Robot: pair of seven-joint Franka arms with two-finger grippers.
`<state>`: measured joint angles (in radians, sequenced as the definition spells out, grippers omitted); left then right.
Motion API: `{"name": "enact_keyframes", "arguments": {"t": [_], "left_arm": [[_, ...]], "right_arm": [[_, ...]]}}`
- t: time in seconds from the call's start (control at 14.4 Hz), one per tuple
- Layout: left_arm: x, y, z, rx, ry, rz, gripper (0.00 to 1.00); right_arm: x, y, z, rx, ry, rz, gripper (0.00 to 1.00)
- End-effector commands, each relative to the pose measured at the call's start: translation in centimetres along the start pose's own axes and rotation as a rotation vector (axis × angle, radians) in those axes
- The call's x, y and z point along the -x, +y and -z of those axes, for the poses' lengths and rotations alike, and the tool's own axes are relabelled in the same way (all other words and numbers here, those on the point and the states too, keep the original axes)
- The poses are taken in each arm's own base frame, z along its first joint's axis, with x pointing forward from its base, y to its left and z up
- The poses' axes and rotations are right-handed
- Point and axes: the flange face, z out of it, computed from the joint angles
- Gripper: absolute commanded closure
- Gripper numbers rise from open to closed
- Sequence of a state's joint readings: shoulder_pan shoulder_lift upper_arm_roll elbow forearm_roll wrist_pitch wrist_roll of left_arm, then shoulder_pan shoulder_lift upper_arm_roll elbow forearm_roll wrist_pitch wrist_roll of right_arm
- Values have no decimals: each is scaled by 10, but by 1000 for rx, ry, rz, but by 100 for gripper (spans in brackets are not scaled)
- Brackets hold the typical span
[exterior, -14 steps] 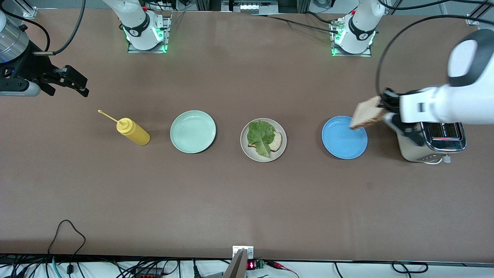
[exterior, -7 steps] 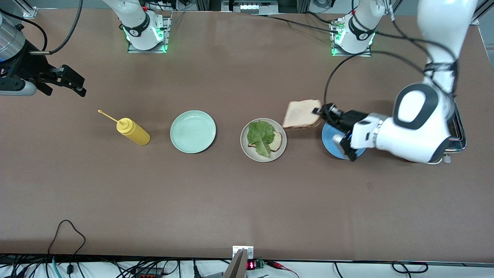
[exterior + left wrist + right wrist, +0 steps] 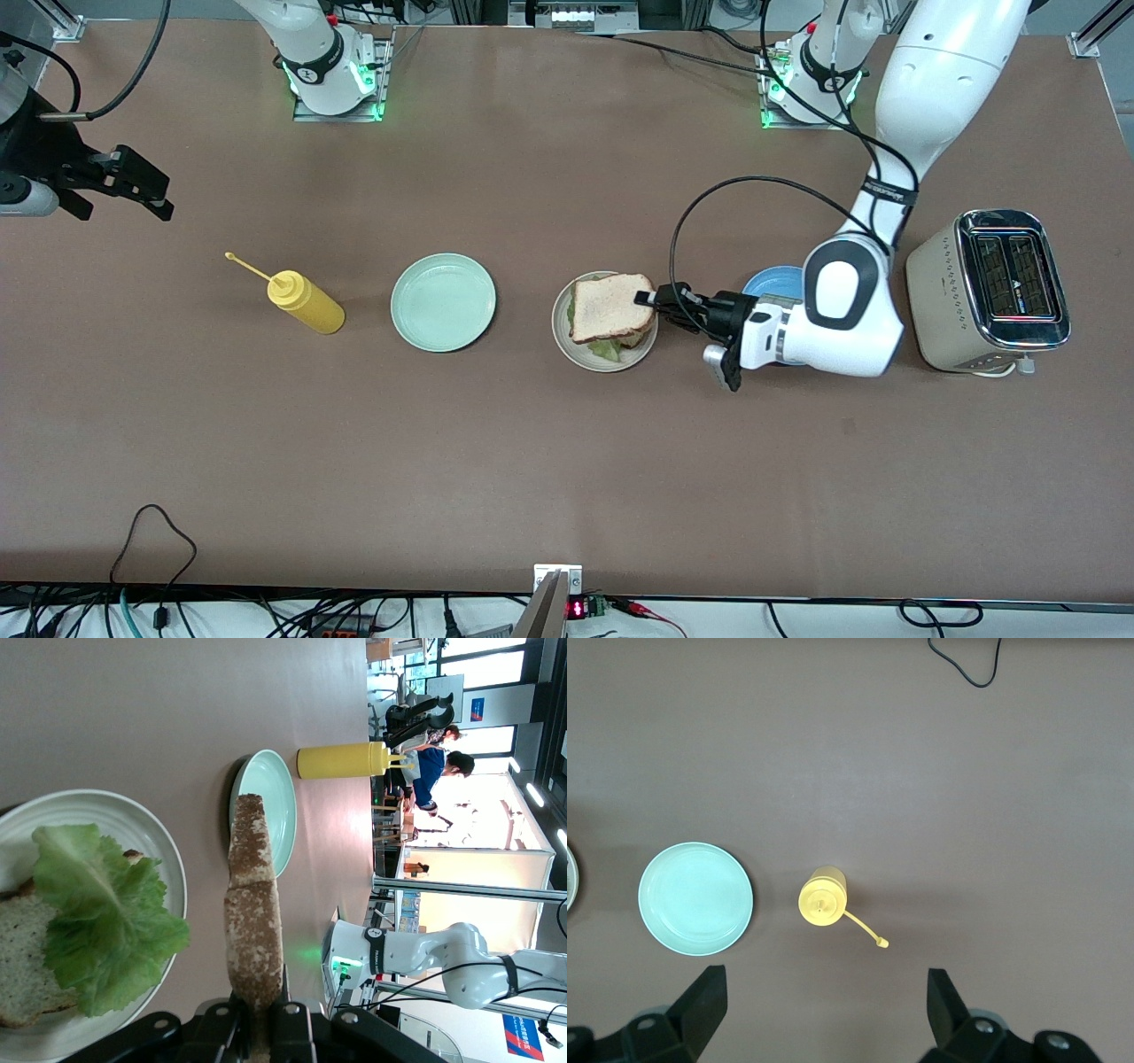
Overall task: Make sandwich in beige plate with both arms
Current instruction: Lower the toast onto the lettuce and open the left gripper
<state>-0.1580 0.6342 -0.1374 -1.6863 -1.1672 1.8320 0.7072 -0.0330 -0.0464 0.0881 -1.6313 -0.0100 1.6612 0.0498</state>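
The beige plate holds a bread slice with a green lettuce leaf lying on it. My left gripper is shut on the crust edge of a second bread slice, holding it level over the plate. That slice covers most of the lettuce from above. In the left wrist view the held slice shows edge-on, apart from the leaf, with the left gripper clamped on it. My right gripper waits open over bare table at the right arm's end; the right wrist view shows the gripper holding nothing.
A mint-green plate lies beside the beige plate, and a yellow squeeze bottle stands upright beside that. A blue plate is partly hidden under the left arm. A toaster stands at the left arm's end.
The left arm has carried the bread slice from beside the toaster, across the blue plate, to over the beige plate. The right gripper has drifted slightly toward the table's end.
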Motion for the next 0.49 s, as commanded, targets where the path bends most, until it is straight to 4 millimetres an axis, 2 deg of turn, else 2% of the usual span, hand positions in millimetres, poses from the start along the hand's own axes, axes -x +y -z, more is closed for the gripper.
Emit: {"name": "enact_keyframes", "arguments": {"t": [0.0, 0.14, 0.28, 0.42], "left_arm": [[13, -23, -16, 13, 43, -24, 98], [21, -53, -34, 35, 66, -64, 98], [25, -71, -44, 51, 73, -72, 98], [26, -75, -58, 82, 92, -87, 98]], "right_arm": [[2, 0, 7, 5, 12, 7, 0], [3, -7, 7, 4, 12, 15, 0], [3, -12, 8, 3, 12, 26, 0], [3, -11, 9, 6, 15, 24, 0]]}}
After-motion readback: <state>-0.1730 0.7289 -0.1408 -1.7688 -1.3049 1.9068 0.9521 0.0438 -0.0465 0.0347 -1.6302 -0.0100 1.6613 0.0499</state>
